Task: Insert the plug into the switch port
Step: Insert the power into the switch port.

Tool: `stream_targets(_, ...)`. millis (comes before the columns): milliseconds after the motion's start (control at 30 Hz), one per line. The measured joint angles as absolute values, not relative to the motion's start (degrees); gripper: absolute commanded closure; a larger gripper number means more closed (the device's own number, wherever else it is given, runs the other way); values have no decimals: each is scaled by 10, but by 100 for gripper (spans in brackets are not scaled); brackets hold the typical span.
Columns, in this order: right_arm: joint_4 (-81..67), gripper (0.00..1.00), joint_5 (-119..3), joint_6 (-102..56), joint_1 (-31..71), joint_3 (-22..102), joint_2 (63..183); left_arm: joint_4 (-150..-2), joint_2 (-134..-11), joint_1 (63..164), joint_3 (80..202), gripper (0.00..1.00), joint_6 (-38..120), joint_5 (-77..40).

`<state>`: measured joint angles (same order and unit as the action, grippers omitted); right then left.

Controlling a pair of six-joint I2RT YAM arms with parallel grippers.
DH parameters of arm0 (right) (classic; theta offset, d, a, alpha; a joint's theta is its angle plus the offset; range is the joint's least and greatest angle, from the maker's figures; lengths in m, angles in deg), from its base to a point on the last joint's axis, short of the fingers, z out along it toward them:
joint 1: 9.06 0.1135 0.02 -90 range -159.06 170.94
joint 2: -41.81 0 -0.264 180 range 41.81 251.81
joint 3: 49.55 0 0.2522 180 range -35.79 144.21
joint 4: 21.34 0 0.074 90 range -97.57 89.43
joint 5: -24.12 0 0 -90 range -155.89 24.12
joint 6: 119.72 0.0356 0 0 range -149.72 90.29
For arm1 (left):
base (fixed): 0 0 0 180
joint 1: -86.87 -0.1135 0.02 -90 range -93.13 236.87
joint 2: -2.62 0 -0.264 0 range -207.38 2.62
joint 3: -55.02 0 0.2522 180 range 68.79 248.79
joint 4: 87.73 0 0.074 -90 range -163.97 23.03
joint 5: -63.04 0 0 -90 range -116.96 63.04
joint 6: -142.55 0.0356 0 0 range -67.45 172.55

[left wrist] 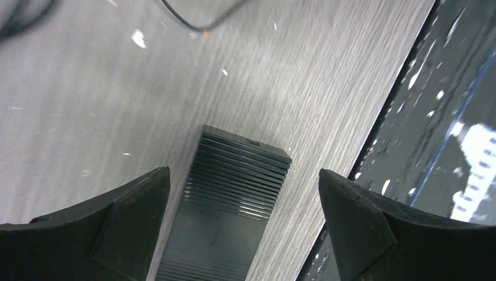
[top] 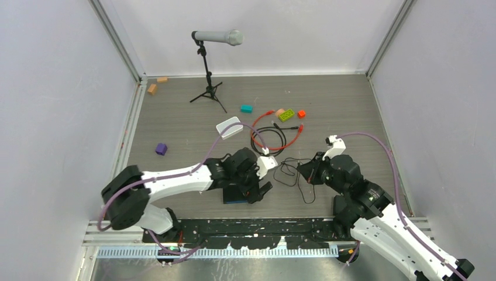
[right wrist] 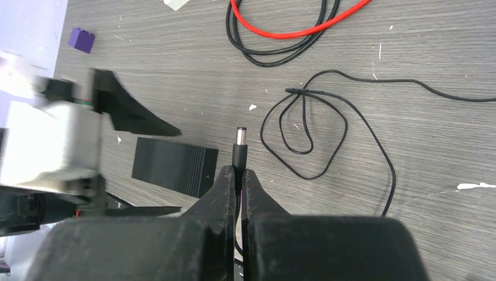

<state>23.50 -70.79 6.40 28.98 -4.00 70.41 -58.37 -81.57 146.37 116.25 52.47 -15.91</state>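
Observation:
The flat black ribbed box (top: 235,194) (left wrist: 234,193) (right wrist: 174,167) lies near the table's front edge, with a blue edge on its near side. Its switch port is too small to make out. My left gripper (top: 259,188) (left wrist: 244,172) hovers over the box, open wide, with nothing between its fingers. My right gripper (top: 305,171) (right wrist: 238,172) is shut on a black barrel plug (right wrist: 240,142) that ends a thin black cable (right wrist: 327,126). The plug's tip points past the box's right end. The thin red cable (top: 257,130) (right wrist: 292,30) lies looped farther back, with a small connector at each end (top: 300,127).
A white rounded box (top: 229,127) sits behind the left arm. Coloured blocks (top: 286,115) and a purple block (top: 161,148) lie around. A microphone stand (top: 208,73) stands at the back. A thicker black cable (top: 275,137) coils with the red one. A dark rail (left wrist: 444,117) borders the near edge.

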Motion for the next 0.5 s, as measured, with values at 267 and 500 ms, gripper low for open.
stream_targets(267,201,99,-710,74,296,-74,740,-602,-653,1464,1150,0,389,-299)
stream_targets(500,158,100,-785,75,412,-75,857,-533,-515,1464,1092,3,203,-452)
